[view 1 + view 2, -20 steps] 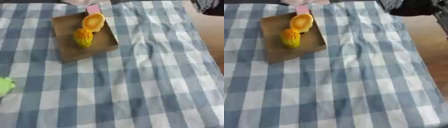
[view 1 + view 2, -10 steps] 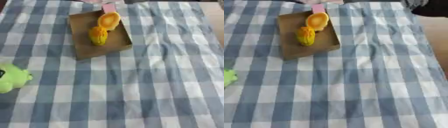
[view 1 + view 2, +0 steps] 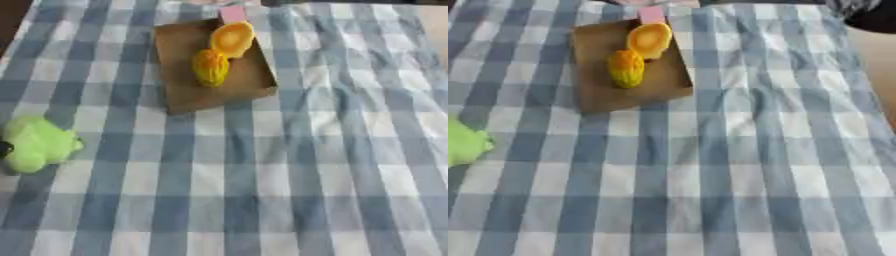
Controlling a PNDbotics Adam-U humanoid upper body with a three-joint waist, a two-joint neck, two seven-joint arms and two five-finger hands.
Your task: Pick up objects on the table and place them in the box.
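Tablecloth [image 3: 289, 165]: you see blue-white checks.
Box [image 3: 184, 90]: brown.
In it: yellow thing [image 3: 210, 67], orange thing [image 3: 230, 39].
Soft thing [image 3: 37, 144]: lime green.

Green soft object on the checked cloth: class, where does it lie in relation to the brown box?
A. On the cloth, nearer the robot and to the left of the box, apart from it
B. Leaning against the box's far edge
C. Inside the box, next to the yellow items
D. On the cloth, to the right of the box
A: the green soft object sits on the checked cloth at the left edge, well clear of the brown box.
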